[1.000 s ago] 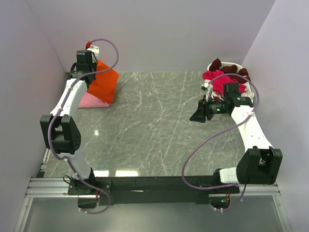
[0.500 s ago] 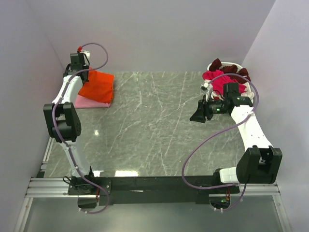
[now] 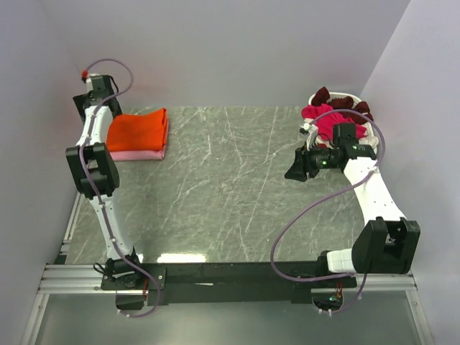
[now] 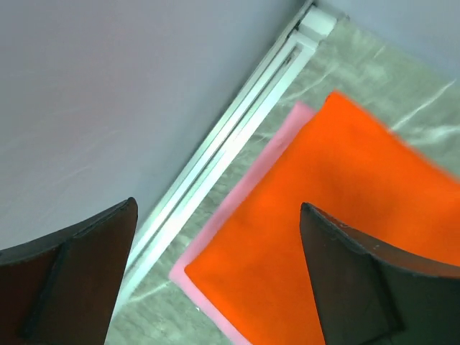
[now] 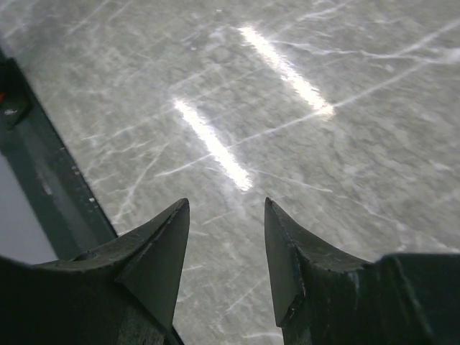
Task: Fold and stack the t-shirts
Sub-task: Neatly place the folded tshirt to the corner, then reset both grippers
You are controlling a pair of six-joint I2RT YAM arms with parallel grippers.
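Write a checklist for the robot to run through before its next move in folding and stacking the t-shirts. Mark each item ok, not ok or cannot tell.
1. Orange t-shirt folded and lying flat on the pink t-shirt: ok.
2. Stack squared up: ok; only a narrow pink strip shows along the edges.
3. Left gripper open and holding nothing: ok; it hangs above the stack.
4. Right gripper free to pick: ok; slightly open, nothing between the fingers.
5. All shirts folded: not ok; magenta shirts and maroon shirts lie heaped in the white basket.
6. Number of shirts left in the basket: cannot tell.
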